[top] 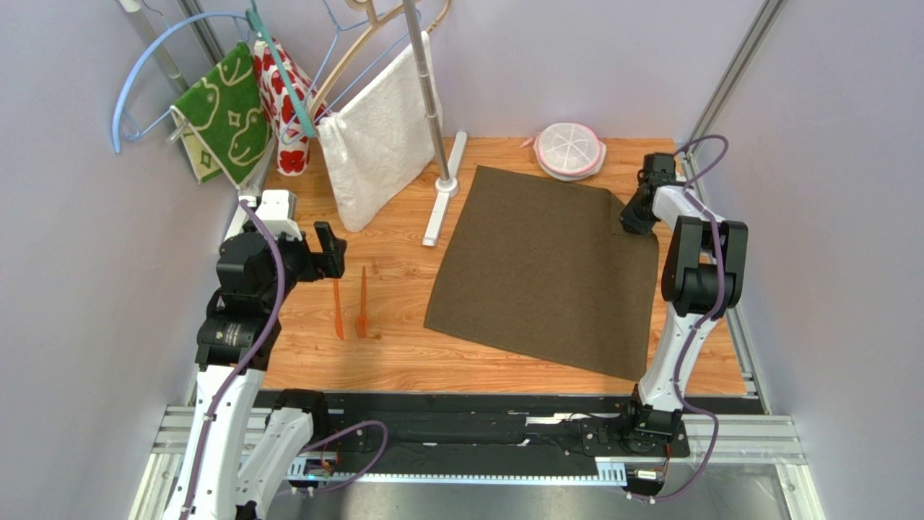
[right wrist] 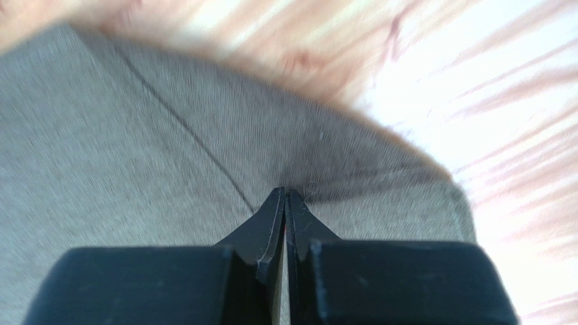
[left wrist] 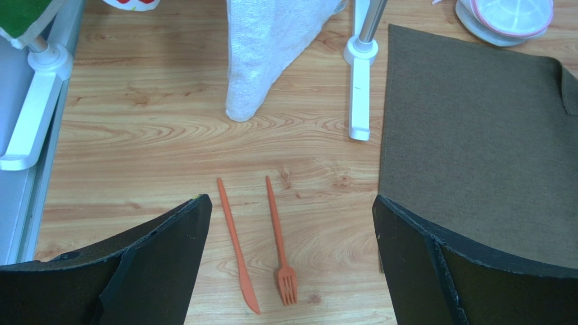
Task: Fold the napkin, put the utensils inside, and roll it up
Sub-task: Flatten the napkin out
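Note:
The dark brown napkin (top: pixel 548 271) lies spread flat on the wooden table, right of centre. My right gripper (top: pixel 632 220) is at its far right corner. In the right wrist view the jaws (right wrist: pixel 285 192) are pressed together with a pucker of the napkin (right wrist: pixel 136 156) pinched at their tips. The utensils, an orange knife (top: pixel 337 309) and fork (top: pixel 362 301), lie side by side left of the napkin. My left gripper (top: pixel 331 251) hovers over them, open wide. In the left wrist view, the knife (left wrist: pixel 235 244) and fork (left wrist: pixel 279 237) sit between its fingers, untouched.
A white towel (top: pixel 380 130) hangs from a stand whose white base (top: pixel 445 190) lies just left of the napkin's far edge. A pink-rimmed round container (top: pixel 569 150) sits behind the napkin. Green (top: pixel 225 108) and red-patterned (top: pixel 284 103) cloths hang at the far left.

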You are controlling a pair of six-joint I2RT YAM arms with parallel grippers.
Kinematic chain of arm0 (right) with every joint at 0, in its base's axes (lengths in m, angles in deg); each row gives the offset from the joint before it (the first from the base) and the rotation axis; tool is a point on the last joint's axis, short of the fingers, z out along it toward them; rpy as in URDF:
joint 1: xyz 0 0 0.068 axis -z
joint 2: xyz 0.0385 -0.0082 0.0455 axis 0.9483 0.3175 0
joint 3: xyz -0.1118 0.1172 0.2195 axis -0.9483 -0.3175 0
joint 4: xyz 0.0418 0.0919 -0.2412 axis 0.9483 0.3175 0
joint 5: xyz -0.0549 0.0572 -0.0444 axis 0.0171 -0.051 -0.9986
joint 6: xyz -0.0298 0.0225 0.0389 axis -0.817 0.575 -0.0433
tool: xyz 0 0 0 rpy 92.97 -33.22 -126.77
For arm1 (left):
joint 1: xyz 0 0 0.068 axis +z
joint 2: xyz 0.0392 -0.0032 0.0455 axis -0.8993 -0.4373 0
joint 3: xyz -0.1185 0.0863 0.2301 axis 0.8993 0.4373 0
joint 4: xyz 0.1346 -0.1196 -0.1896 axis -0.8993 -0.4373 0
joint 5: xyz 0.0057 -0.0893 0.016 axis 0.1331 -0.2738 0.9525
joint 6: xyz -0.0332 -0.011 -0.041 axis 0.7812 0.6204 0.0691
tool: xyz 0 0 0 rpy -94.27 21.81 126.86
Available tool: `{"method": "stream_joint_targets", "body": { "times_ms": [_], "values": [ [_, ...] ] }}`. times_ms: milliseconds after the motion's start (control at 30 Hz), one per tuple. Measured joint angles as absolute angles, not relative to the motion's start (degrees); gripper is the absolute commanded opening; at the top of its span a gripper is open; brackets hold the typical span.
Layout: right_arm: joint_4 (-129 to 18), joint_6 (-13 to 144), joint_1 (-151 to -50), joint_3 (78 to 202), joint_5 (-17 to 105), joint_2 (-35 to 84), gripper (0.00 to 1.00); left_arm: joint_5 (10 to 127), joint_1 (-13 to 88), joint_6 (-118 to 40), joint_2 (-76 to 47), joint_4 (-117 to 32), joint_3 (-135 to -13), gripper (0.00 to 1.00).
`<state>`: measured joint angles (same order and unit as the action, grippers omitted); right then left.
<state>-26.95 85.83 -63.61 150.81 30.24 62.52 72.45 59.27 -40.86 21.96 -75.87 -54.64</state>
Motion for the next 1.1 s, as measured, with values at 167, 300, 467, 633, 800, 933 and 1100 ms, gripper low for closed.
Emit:
{"method": "stream_joint_targets", "body": {
  "times_ms": [167, 300, 467, 633, 800, 933, 1100],
  "values": [
    [-26.6, 86.4, -61.3, 154.4, 30.5, 64.5, 0.06, 72.4, 59.3, -40.9, 22.0, -75.9, -54.6, 0.98],
    [-26.1, 86.4, -59.2, 158.0, 32.1, 66.9, 0.18, 72.4, 59.3, -40.9, 21.9, -75.9, -54.6, 0.98],
    [-29.8, 84.5, -58.5, 153.9, 38.2, 64.2, 0.39, 72.4, 59.3, -40.9, 21.9, -75.9, -54.6, 0.98],
    [-30.8, 82.8, -61.2, 148.2, 44.5, 58.4, 0.41, 72.3, 59.3, -40.9, 21.9, -75.9, -54.6, 0.98],
    [-31.1, 81.5, -63.0, 148.3, 48.4, 58.9, 0.43, 72.0, 59.3, -40.9, 21.8, -75.9, -54.6, 0.98],
    [-29.9, 80.9, -63.0, 149.9, 48.9, 62.2, 0.43, 72.0, 59.3, -40.9, 21.7, -75.9, -54.6, 0.98],
    [-27.5, 80.8, -62.7, 154.8, 48.5, 65.3, 0.43, 72.1, 59.3, -40.9, 21.7, -75.9, -54.6, 0.98]
  ]
}}
